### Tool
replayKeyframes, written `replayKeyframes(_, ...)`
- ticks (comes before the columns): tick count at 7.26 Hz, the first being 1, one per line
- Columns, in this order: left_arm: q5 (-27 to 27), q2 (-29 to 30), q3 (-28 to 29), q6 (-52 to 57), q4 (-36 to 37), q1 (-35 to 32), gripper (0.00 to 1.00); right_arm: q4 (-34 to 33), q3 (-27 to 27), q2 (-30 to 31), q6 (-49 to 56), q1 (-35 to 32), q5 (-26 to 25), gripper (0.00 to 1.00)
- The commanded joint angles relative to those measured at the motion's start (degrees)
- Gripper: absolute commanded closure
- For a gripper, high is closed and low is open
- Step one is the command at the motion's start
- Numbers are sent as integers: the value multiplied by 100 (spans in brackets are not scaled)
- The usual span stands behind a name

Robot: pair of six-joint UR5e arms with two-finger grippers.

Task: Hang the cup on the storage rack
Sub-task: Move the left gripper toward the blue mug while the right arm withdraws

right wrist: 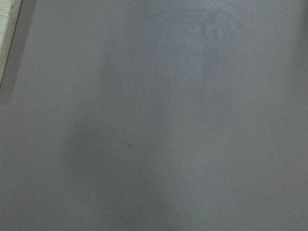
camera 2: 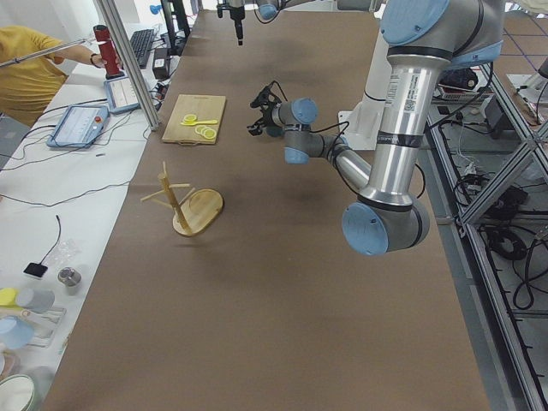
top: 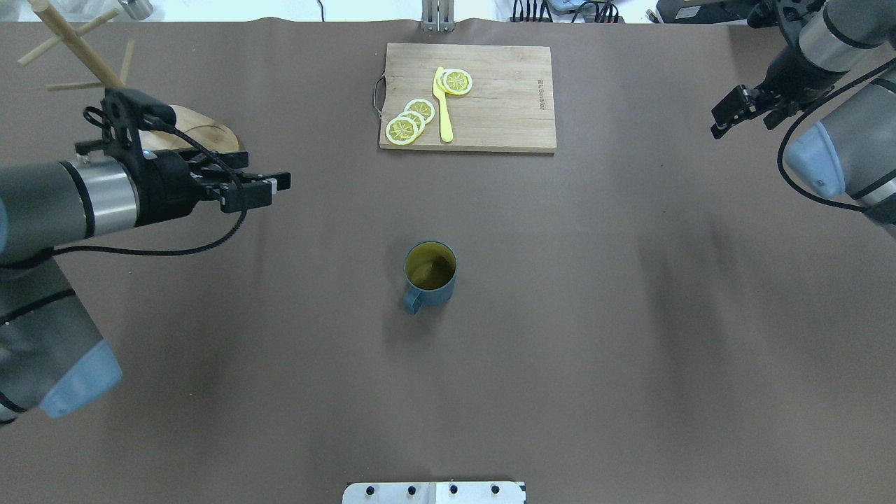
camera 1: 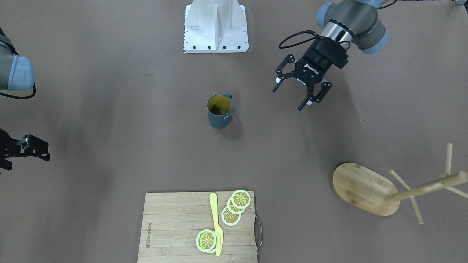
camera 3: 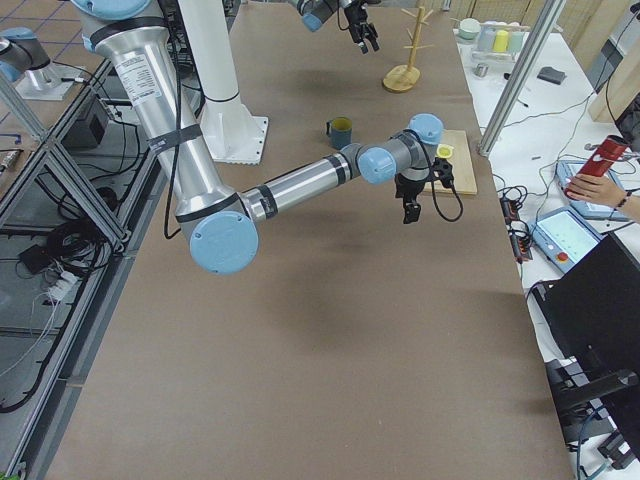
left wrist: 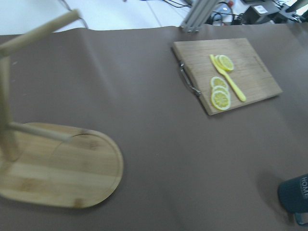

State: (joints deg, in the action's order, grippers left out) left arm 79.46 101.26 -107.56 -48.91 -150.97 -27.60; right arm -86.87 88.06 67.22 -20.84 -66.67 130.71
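Hovering above the table, our left gripper (camera 1: 289, 98) has its fingers spread wide with nothing in them. We see the cup (camera 1: 220, 116) standing upright well off to its inner side, between the two grippers. The storage rack (camera 1: 362, 188) stands near the left gripper, on its far side from the robot. The right gripper (top: 743, 124) looks spread too, and empty.

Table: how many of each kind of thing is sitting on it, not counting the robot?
cup: 1
storage rack: 1
cutting board: 1
yellow knife: 1
lemon slices: 5
Total: 9
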Motion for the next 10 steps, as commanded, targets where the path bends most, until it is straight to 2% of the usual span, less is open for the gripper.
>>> replayKeyframes(1, -1264, 8, 50, 363, 6, 1018, 8, 291, -262, -25, 19, -30, 7, 2)
replayKeyframes(2, -1536, 8, 138, 374, 6, 1272, 8, 433, -359, -7, 27, -30, -1, 2)
replayKeyframes(3, -2000, 138, 312, 400, 6, 1666, 8, 539, -421, 10, 45, -91, -19, 2)
replayKeyframes(4, -2222, 392, 514, 522, 6, 1827, 8, 540, -491, 10, 132, -170, -2, 2)
replayKeyframes(5, -2242, 699, 795, 575, 15, 1855, 8, 540, -500, 2, 124, -162, -19, 2)
replayKeyframes(7, -2224, 807, 1017, 576, 15, 1907, 12, 548, -562, -16, 124, -162, -19, 2)
replayKeyframes(10, -2233, 1080, 1254, 576, 15, 1908, 12, 548, -571, -25, 124, -162, -19, 2)
